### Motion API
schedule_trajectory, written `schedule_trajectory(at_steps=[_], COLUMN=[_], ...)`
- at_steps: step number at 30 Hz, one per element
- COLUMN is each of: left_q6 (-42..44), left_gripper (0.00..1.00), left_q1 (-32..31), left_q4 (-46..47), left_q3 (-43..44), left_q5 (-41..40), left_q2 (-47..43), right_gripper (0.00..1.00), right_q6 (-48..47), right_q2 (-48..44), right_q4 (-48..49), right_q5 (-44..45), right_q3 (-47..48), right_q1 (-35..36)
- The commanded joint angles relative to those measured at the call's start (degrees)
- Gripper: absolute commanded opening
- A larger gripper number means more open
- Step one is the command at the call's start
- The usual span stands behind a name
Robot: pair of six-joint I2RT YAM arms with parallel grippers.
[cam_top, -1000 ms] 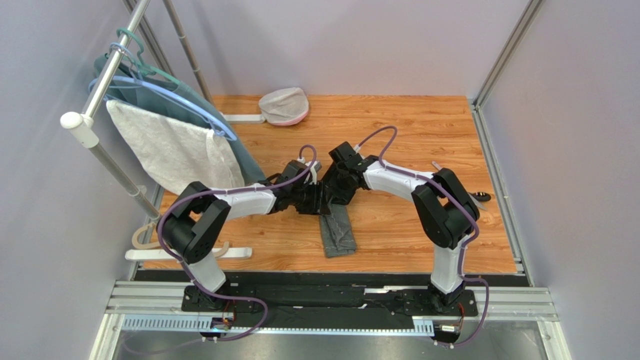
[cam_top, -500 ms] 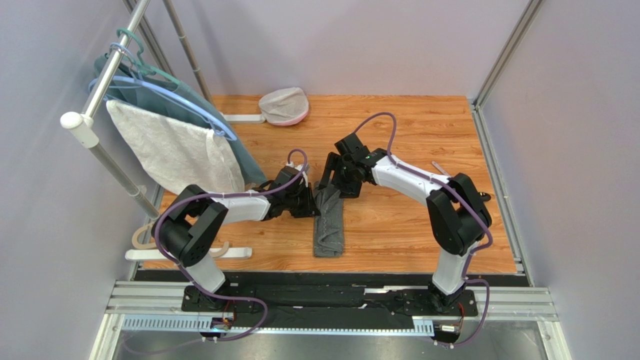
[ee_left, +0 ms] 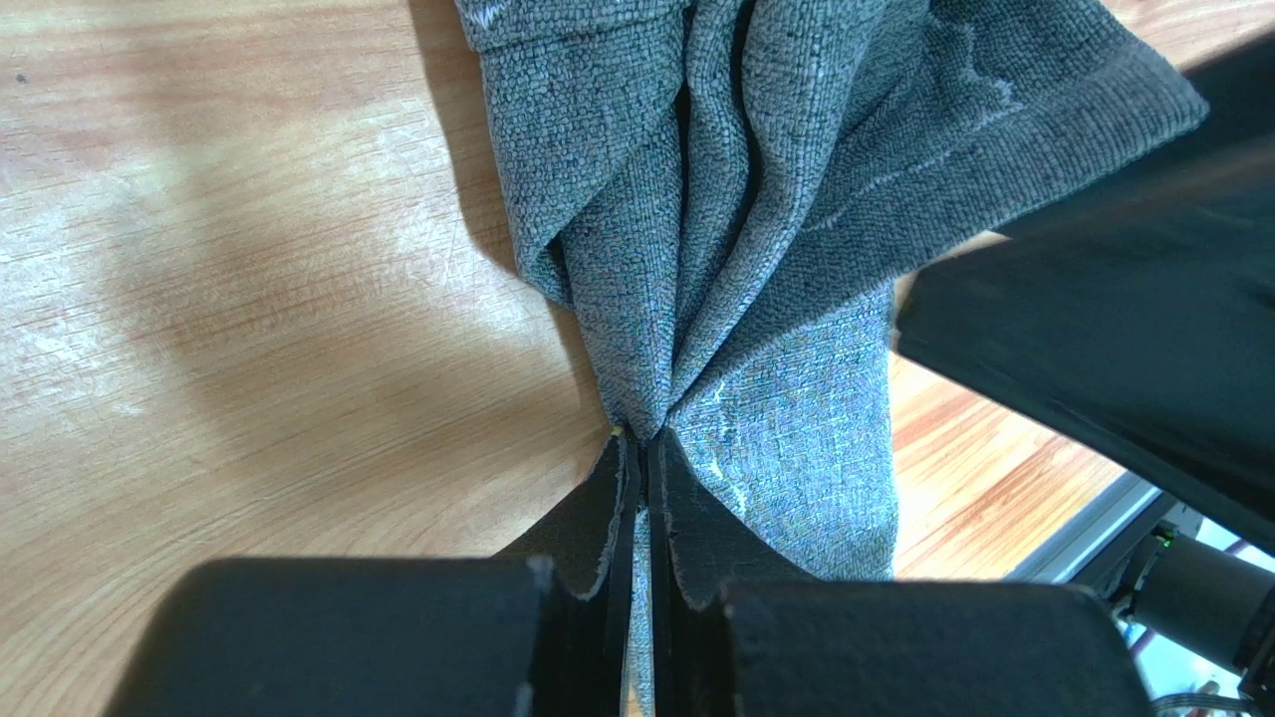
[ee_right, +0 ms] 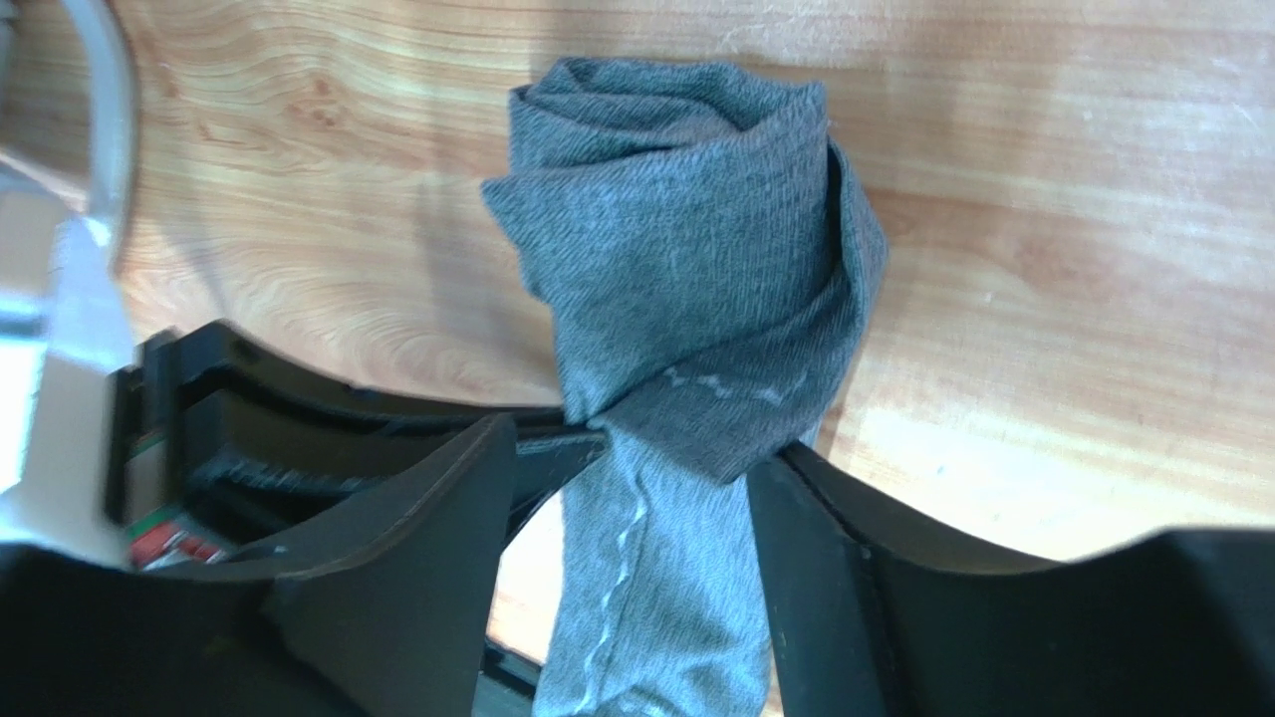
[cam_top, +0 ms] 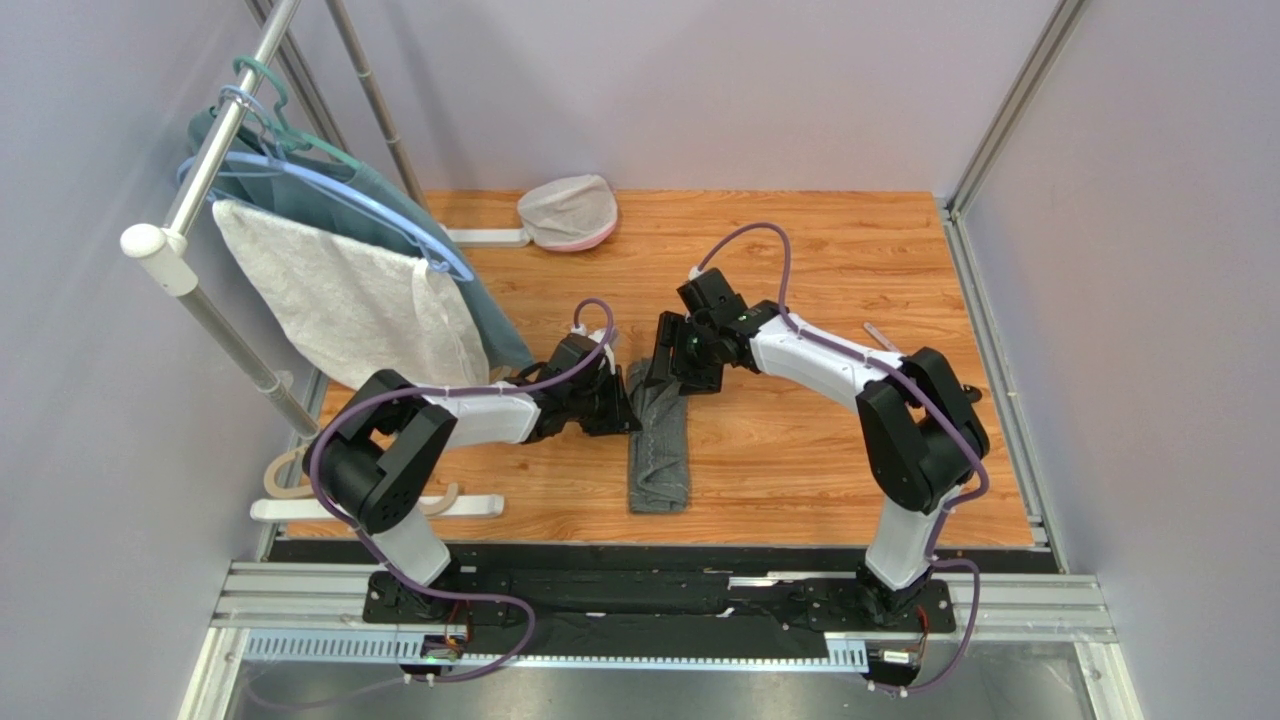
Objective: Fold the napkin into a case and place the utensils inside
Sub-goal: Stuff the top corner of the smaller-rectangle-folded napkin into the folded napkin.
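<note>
The dark grey napkin (cam_top: pixel 658 447) lies as a narrow bunched strip on the wooden table, its near end toward the arms. My left gripper (cam_top: pixel 625 408) is shut on the napkin's left edge near its far end; the left wrist view shows the cloth (ee_left: pixel 748 224) pinched at the gripper (ee_left: pixel 644 444). My right gripper (cam_top: pixel 672 369) is at the far end with its jaws open and the rolled cloth (ee_right: pixel 689 269) lying between them (ee_right: pixel 636 456). A silver utensil (cam_top: pixel 876 333) and a black utensil (cam_top: pixel 971 395) lie at the right, the black one partly hidden by the right arm.
A clothes rack at the left carries a white textured towel (cam_top: pixel 338 300) and a teal-blue garment (cam_top: pixel 478 308) on hangers. A pale pink-rimmed cap (cam_top: pixel 568 210) lies at the back. A wooden hanger (cam_top: pixel 283 477) lies at the near left. Grey walls enclose the table.
The napkin's near end has swung left and the strip now lies straighter. My right gripper has risen a little and turned. My left gripper has shifted slightly left with the cloth.
</note>
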Motion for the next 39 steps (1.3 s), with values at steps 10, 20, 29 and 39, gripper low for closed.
schedule_trajectory(at_steps=[10, 20, 29, 39], left_q6=[0.60, 0.51, -0.02, -0.19], left_gripper=[0.03, 0.03, 0.02, 0.02], left_q1=[0.12, 0.12, 0.21, 0.12], left_q4=[-1.67, -1.41, -0.96, -0.70], left_q3=[-1.79, -1.79, -2.49, -2.84], left_q5=[-1.95, -1.51, -1.59, -1.50], left_q2=[1.13, 1.39, 0.51, 0.25], right_gripper=[0.12, 0.19, 0.35, 0.35], right_q6=[-3.77, -6.50, -9.57, -9.84], right_q2=[6.22, 8.86, 10.18, 10.88], right_q4=[4.45, 3.13, 7.52, 9.55], right_q5=[3.34, 2.03, 1.76, 3.87], right_q3=[6.12, 10.61, 9.82, 10.34], right_q1=[1.28, 2.42, 2.68, 3.47])
